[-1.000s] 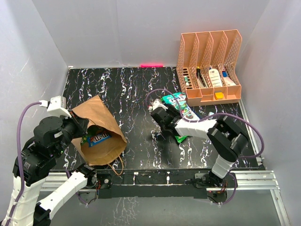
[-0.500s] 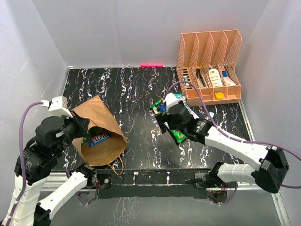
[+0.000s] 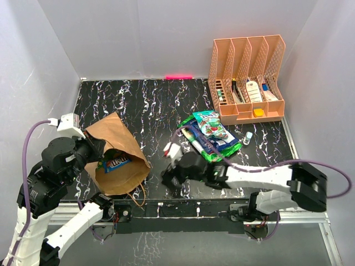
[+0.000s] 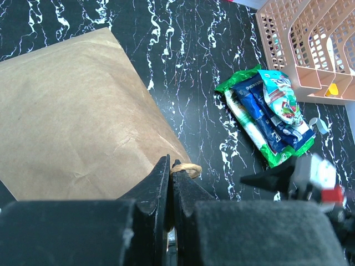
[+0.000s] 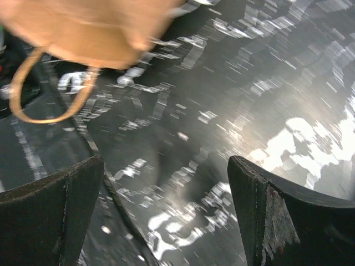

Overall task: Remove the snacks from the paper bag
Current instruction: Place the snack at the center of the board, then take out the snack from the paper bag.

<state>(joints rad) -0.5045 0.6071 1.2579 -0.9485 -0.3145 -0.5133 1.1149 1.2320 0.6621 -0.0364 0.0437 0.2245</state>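
Observation:
The brown paper bag [image 3: 113, 145] lies on its side at the left, its mouth toward the front. A blue snack packet [image 3: 116, 163] shows inside the mouth. My left gripper [image 4: 171, 166] is shut on the bag's twisted paper handle [image 4: 187, 170] and holds that side of the mouth. Three snacks [image 3: 209, 134] lie stacked on the table right of centre: a large green packet, a dark blue one and a teal-green one [image 4: 280, 101] on top. My right gripper [image 3: 166, 177] is open and empty, low over the table between the pile and the bag. Its view is blurred, with the bag [image 5: 94, 25] and a handle loop [image 5: 49, 91] at upper left.
An orange slotted file rack [image 3: 247, 83] with small bottles and tubes stands at the back right. A small white object [image 3: 248, 136] lies just right of the snack pile. The metal rail of the table's front edge [image 3: 183, 208] runs close below my right gripper.
My right gripper opened wide over the snack pile, then swung left and toward the front, closer to the bag's mouth. The left arm and the bag have not moved.

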